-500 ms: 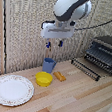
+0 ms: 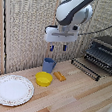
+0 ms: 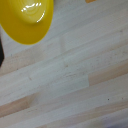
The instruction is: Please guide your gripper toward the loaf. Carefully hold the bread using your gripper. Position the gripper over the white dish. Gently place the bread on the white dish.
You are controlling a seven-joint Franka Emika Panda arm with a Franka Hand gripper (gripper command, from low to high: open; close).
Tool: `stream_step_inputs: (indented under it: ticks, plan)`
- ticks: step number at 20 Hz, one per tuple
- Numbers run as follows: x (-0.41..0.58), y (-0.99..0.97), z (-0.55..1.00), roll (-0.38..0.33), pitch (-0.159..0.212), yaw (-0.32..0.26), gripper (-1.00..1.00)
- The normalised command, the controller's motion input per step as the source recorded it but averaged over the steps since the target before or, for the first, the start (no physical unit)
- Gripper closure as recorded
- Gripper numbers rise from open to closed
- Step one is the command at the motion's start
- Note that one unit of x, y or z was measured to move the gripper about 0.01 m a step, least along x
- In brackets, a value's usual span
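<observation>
The white dish [image 2: 11, 90] is sitting nearest, on the exterior view's left. Behind the yellow bowl [image 2: 44, 79], the loaf [image 2: 60, 76] is lying slanted on the surface [image 2: 76, 102]. The gripper [image 2: 57, 47] is hanging open, high above it. The wrist view is barely catching the bread

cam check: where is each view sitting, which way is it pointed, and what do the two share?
Exterior view: off the arm, in front of the wooden table, facing the reed-mat wall; shows the white arm and its hand raised above the blue cup, with the small orange-brown bread and large white floral-rimmed plate below.
Wrist view: on the wrist, looking down at the tabletop; a dark edge may be the hand.
Shared: round yellow bowl, table planks.
</observation>
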Motion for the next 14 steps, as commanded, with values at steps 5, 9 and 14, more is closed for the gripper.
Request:
stream_step_inputs:
  ticks: [5,9,14]
  plan:
    - [0.025,-0.31,-0.41,-0.075,0.004,-0.005,-1.00]
    - [0.011,-0.24,-0.47,-0.104,0.000,0.083,-1.00]
    - [0.000,-0.34,-0.53,-0.087,0.021,0.160,-1.00]
